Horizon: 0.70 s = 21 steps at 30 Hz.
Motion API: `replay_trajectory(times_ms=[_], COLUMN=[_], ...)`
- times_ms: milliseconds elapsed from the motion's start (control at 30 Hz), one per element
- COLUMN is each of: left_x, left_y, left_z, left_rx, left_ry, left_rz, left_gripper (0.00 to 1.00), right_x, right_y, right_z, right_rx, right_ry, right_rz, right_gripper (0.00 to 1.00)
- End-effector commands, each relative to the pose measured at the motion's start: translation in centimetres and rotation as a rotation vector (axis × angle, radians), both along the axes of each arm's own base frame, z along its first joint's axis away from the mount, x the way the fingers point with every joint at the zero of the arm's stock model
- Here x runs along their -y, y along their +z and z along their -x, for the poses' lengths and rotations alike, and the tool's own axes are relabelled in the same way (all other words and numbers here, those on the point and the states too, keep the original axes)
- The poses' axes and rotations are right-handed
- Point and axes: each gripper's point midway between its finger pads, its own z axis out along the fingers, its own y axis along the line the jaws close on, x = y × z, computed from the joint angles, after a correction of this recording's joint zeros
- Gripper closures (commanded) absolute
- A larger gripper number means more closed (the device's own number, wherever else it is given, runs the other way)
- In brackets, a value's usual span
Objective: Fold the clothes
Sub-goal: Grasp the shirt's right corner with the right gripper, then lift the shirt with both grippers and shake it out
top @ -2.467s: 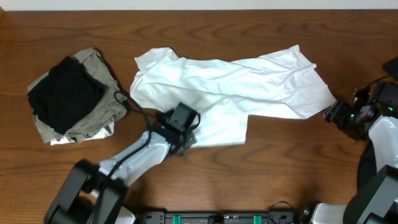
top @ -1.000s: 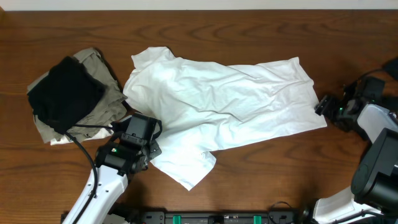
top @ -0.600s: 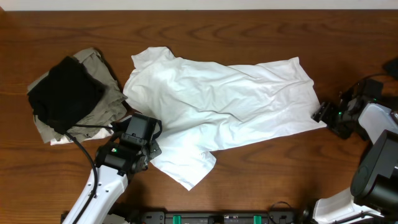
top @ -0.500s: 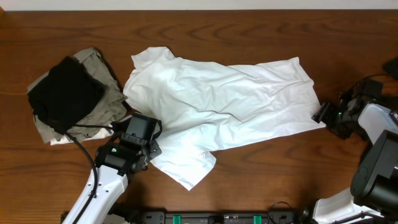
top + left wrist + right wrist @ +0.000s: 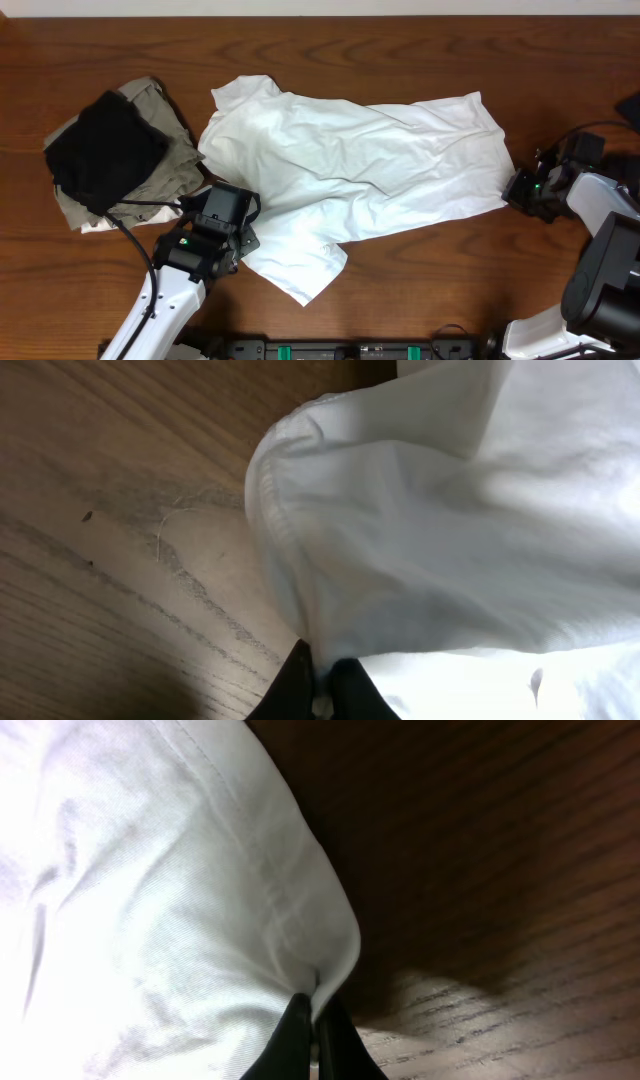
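The shirt (image 5: 350,170) sprawls across the middle of the table (image 5: 420,45), and the pile (image 5: 115,155) crowds the left edge. Bare wood runs along the far edge and near right. The left arm (image 5: 165,295) blocks the near-left corner, the right arm (image 5: 605,200) the right edge

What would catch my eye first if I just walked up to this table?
A big white T-shirt lies rumpled across the middle of the wooden table. Two robot arms pinch it: the left fingers hold its near left edge and the right fingers hold its right corner. Off to the left sits a pile of black and khaki clothes.
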Motion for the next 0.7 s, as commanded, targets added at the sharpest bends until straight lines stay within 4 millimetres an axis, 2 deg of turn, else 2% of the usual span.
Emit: replay_trajectory(times_ms=[0, 100, 133, 233, 333, 500, 667], left_x=[-0.5, -0.3, -0.2, 0.2, 0.7, 0.7, -1.3], left_y=[0.4, 1.2, 1.6, 3.5, 6.0, 11.0, 16.5], left_z=[-0.4, -1.0, -1.3, -2.5, -4.0, -5.7, -6.2], left_rx=[0.016, 0.037, 0.047, 0.098, 0.166, 0.262, 0.331], left_ry=[0.006, -0.046, -0.064, -0.111, -0.138, -0.181, -0.144], left_rz=[-0.025, -0.036, -0.039, -0.042, -0.036, -0.045, -0.066], left_gripper=[0.94, 0.93, 0.94, 0.94, 0.94, 0.94, 0.94], right_x=[-1.9, -2.2, -2.0, -1.3, -0.5, 1.5, 3.1], right_y=[-1.2, 1.7, 3.3, 8.5, 15.3, 24.2, 30.2], right_z=[1.1, -0.5, -1.1, -2.8, -3.6, -2.0, 1.0], right_rx=[-0.047, 0.023, 0.057, 0.161, 0.281, 0.404, 0.479], right_ry=[0.025, 0.033, 0.035, 0.038, 0.037, -0.017, -0.095], right_rz=[-0.066, -0.101, -0.100, -0.058, 0.010, 0.178, 0.288], right_gripper=[0.99, 0.99, 0.99, 0.99, 0.99, 0.99, 0.99])
